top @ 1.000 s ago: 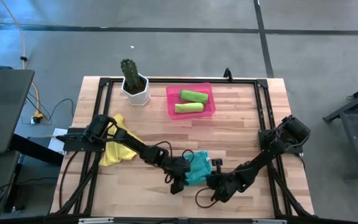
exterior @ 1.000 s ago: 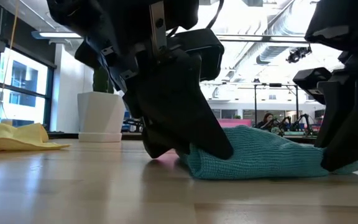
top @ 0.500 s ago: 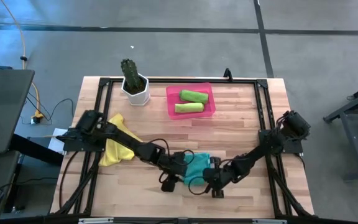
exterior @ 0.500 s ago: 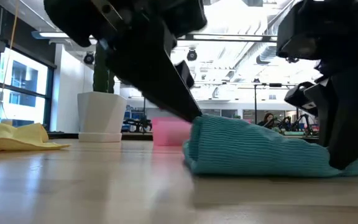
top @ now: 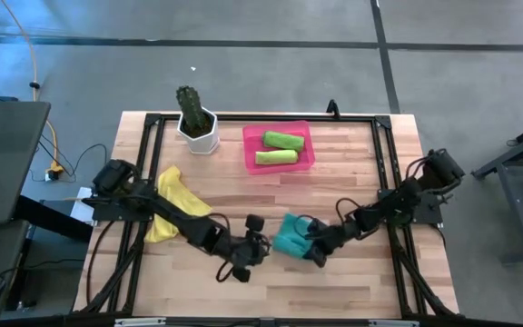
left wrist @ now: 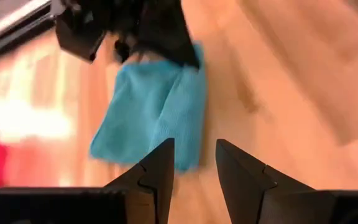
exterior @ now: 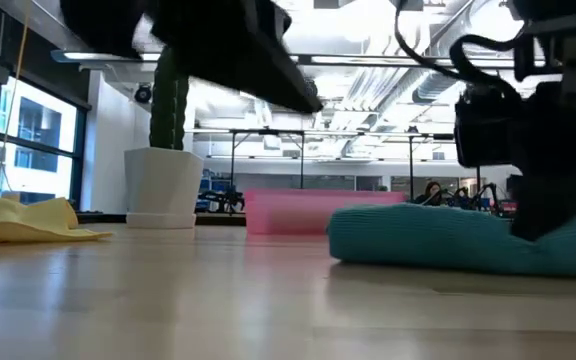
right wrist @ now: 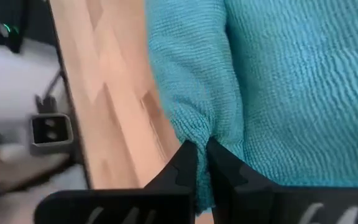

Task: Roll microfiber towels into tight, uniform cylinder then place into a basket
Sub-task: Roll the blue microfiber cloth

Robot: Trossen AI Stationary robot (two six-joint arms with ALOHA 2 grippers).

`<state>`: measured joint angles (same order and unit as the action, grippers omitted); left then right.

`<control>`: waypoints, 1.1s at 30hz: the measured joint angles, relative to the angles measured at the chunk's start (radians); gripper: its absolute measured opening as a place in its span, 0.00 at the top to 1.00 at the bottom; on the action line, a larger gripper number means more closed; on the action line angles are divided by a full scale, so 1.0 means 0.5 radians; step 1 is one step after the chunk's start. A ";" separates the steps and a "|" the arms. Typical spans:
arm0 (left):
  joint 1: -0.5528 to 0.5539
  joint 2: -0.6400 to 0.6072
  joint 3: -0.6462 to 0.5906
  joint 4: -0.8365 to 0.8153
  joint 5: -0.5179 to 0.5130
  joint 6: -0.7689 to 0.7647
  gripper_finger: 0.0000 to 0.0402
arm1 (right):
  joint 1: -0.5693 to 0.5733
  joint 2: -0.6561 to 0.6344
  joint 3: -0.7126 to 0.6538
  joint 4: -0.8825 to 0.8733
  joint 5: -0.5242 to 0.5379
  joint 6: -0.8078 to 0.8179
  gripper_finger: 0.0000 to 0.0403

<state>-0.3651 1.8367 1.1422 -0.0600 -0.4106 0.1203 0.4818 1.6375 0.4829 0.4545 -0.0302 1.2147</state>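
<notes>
A teal towel (top: 289, 236) lies bunched on the table's near middle, also seen in the low view (exterior: 448, 238). My right gripper (top: 312, 240) is shut on its right side. My left gripper (left wrist: 194, 158) stands open just left of the towel (left wrist: 148, 112), raised above the table and clear of it. A yellow towel (top: 172, 214) lies crumpled at the left. Two lime green rolls (top: 280, 149) lie in the pink basket (top: 249, 136) at the far middle. My right gripper pinches a bunched fold at the teal towel's edge (right wrist: 194, 127) between its two fingers. The fingers (right wrist: 182, 168) slant down from the table's right side. The towel lies slack on the table, and how many layers are in the pinch I cannot tell.
A white pot with a cactus (top: 196, 123) stands at the far left, beside the basket. A black frame (top: 243, 116) runs round the table top. Bare wood lies between the teal towel and the basket and along the near edge.
My left gripper has let go of the teal towel, risen and moved a little toward the table's far edge, rolling as it went. My right gripper has moved toward the far edge and rolled, still shut on the towel. The towel now lies lower and flatter.
</notes>
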 joint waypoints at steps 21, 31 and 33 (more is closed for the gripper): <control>0.125 0.506 -0.005 0.645 -0.103 0.475 0.73 | 0.001 -0.044 -0.117 0.147 0.000 0.456 0.99; 0.329 0.506 -0.004 0.673 0.380 0.336 0.73 | 0.001 -0.044 -0.117 0.149 0.006 0.441 0.99; 0.369 0.506 -0.004 0.684 0.395 0.268 0.73 | 0.001 -0.044 -0.117 0.155 0.007 0.434 0.99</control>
<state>-0.1806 2.0899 1.1404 0.2819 -0.2132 0.2543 0.4824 1.6154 0.4244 0.5320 -0.0269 1.4317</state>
